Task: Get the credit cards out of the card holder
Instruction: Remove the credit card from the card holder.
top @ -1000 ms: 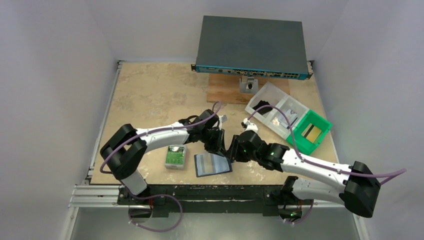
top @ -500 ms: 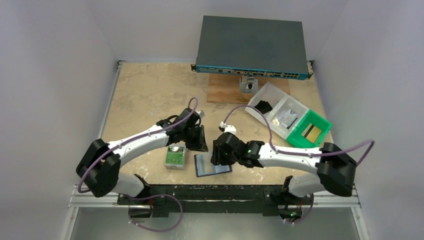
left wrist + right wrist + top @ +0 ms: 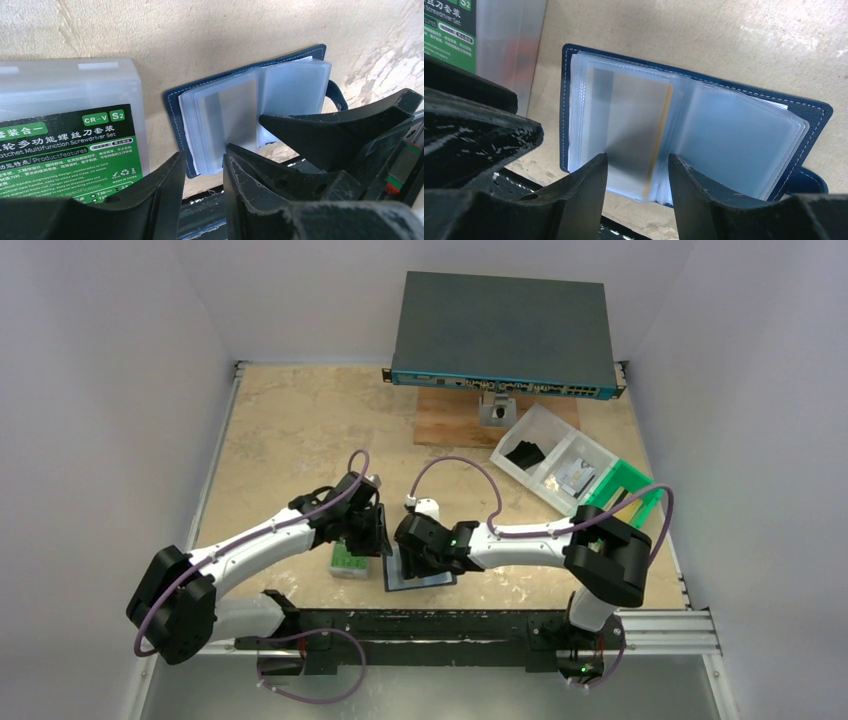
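The card holder [image 3: 432, 578] lies open near the table's front edge, dark blue with clear sleeves fanned out [image 3: 295, 95] [image 3: 744, 135]. One of the credit cards [image 3: 636, 125] shows blurred inside a left-hand sleeve, with a tan-gold edge; it looks grey in the left wrist view [image 3: 235, 112]. My right gripper [image 3: 412, 552] [image 3: 636, 159] hangs open just above that sleeve, its fingers astride the card. Over the holder's left edge, beside the grey case, my left gripper [image 3: 368, 537] [image 3: 202, 155] is open and holds nothing.
A grey case with a green label [image 3: 348, 560] [image 3: 65, 135] lies just left of the holder. A network switch [image 3: 500, 335] stands at the back on a wooden block [image 3: 450, 425]. At the right are a clear parts tray [image 3: 555, 460] and a green bin [image 3: 630, 485].
Both arms have swung left, the right one also toward the front edge, coming down over the open card holder. Both grippers have opened wider.
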`<state>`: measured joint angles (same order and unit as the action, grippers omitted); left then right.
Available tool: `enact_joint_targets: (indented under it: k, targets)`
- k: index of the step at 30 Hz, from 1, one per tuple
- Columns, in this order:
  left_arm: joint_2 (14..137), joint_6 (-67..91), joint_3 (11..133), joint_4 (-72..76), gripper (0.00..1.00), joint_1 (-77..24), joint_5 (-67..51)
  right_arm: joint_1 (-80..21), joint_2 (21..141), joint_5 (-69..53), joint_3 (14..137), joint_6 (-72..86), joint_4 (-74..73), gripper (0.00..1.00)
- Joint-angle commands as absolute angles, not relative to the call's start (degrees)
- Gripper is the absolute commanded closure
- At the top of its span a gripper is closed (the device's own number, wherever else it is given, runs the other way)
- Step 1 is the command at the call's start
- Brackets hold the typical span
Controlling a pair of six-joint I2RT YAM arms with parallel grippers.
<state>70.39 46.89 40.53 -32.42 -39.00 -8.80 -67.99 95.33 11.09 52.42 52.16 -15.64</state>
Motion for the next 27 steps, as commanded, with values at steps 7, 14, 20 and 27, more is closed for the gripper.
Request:
enact_joint_targets:
  k: [7, 14, 20, 27]
  targets:
    - [70.09, 46.86, 38.27, -29.40, 0.67, -38.67, -10.65, -68.55, 102.29, 11.67, 54.05, 52.66, -17.52, 0.71]
    - [70.79, 46.44, 37.62, -28.11, 0.71, -38.67, -11.82, -68.31, 101.37, 7.68, 49.41, 54.55, -12.71, 0.86]
    - [74.01, 45.84, 37.71, -26.24, 0.81, -38.67, -12.26, -68.29, 98.01, 5.16, 43.44, 56.16, -4.72, 0.92]
    - [79.34, 45.62, 37.79, -23.33, 0.91, -38.76, -13.27, -66.75, 91.89, 1.83, 34.20, 58.78, 8.43, 0.94]
